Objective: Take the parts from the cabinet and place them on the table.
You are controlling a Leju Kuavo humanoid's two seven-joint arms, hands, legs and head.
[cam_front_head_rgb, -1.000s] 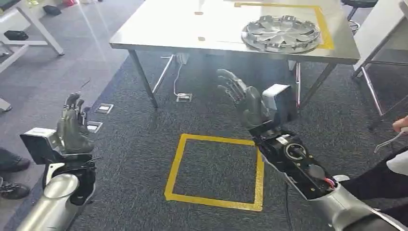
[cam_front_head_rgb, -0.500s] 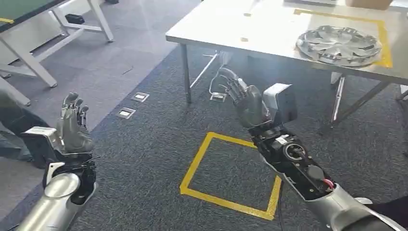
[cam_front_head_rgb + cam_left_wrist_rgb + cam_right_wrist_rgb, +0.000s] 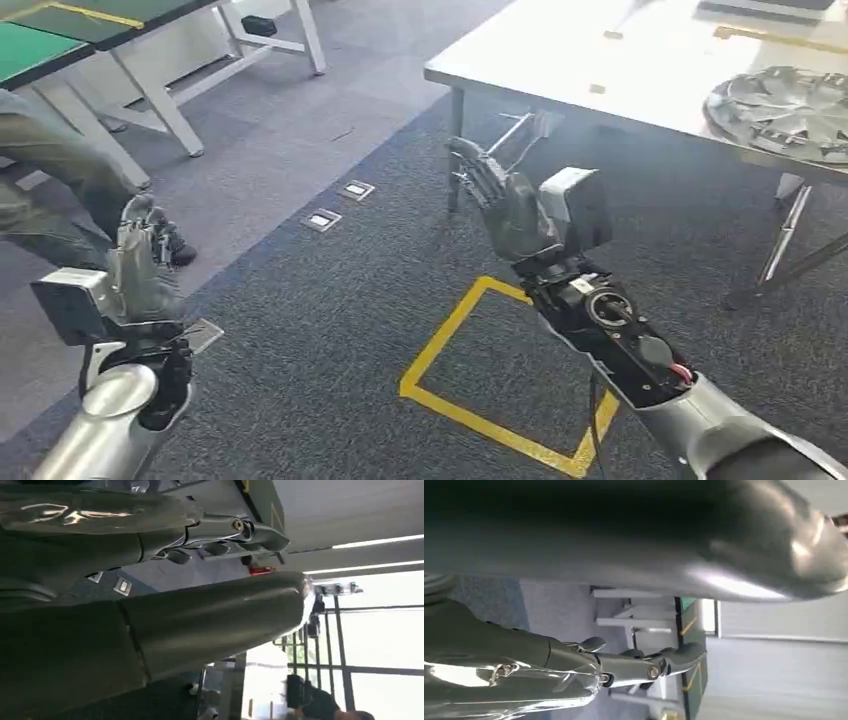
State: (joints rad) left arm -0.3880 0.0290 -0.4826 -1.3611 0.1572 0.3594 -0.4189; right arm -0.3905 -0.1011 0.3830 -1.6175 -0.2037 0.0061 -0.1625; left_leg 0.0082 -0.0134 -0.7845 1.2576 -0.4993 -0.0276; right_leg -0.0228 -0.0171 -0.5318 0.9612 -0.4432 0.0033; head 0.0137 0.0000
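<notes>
Both hands empty

I'm seeing my left hand (image 3: 143, 268) and right hand (image 3: 510, 205) raised, fingers apart; wheel cover (image 3: 780, 108) lying on the bench (image 3: 560, 50) beyond my right hand.

Right hand (image 3: 574, 645) close to the lens, holding nothing: thick grey thumb (image 3: 664, 540) across one side, darker fingers (image 3: 649, 667) stretched out apart from it. Beyond them, grey floor (image 3: 554, 610), white table legs (image 3: 634, 617), a green tabletop (image 3: 691, 625) with yellow lines
</notes>
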